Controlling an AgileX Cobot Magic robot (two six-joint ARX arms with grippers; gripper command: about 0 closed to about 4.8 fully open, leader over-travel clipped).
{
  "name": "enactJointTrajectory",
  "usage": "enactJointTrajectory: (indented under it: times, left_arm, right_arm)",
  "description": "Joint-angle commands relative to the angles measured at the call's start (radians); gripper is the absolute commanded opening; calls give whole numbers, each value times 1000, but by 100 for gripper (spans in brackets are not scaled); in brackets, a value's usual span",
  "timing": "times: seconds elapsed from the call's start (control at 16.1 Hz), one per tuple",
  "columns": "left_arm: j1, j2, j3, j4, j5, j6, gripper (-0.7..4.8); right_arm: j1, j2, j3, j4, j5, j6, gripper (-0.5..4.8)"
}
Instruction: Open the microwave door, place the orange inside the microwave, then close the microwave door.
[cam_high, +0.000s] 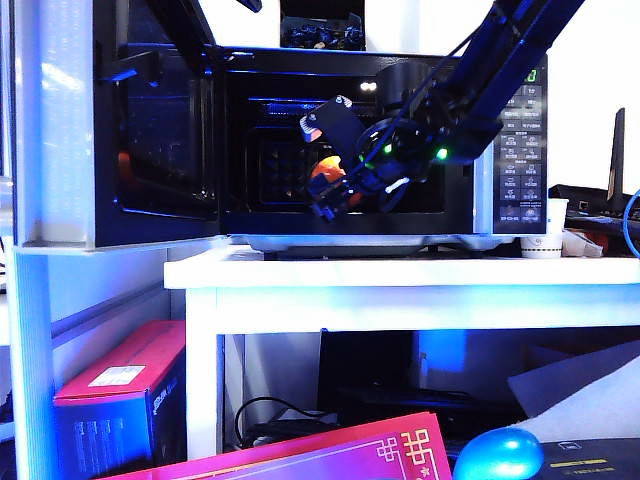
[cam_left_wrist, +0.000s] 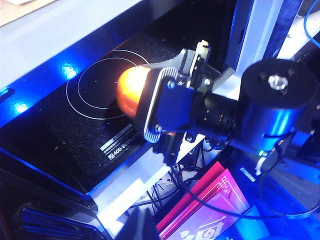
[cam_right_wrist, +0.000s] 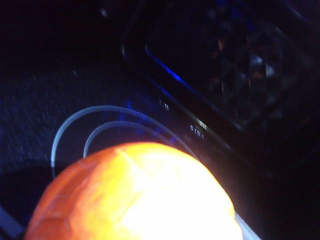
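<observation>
Orange carried in the mouth of the open microwave.

Nearest the exterior camera, a blue ball (cam_high: 499, 455) and a red box (cam_high: 120, 405) sit low, under the white table (cam_high: 400, 272). On the table stands the microwave, its door (cam_high: 165, 130) swung wide to the left. The right gripper (cam_high: 335, 190) reaches into the opening from the right, its jaws set wide around the orange (cam_high: 326, 172), which it holds above the dark cavity floor with the white rings (cam_left_wrist: 107, 85). Beyond the fruit lies the mesh-patterned back wall (cam_right_wrist: 240, 65). The left gripper shows only its dark, blurred tips at the bottom edge of the left wrist view, so whether it is wide or narrow cannot be told.
</observation>
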Motion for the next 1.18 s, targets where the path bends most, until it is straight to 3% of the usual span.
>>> enactJointTrajectory:
  times: [0.06,0.62,1.18]
  left_arm:
    - [0,-2,2,14,6,-1,-5]
    - [0,-1,2,13,7,-5,-5]
    - [0,-1,2,10,7,-5,-5]
  right_arm:
    - [0,7,0,43,2,-2,53]
    - [-12,79,84,66,9,28,54]
    - [-17,139,208,56,9,194,53]
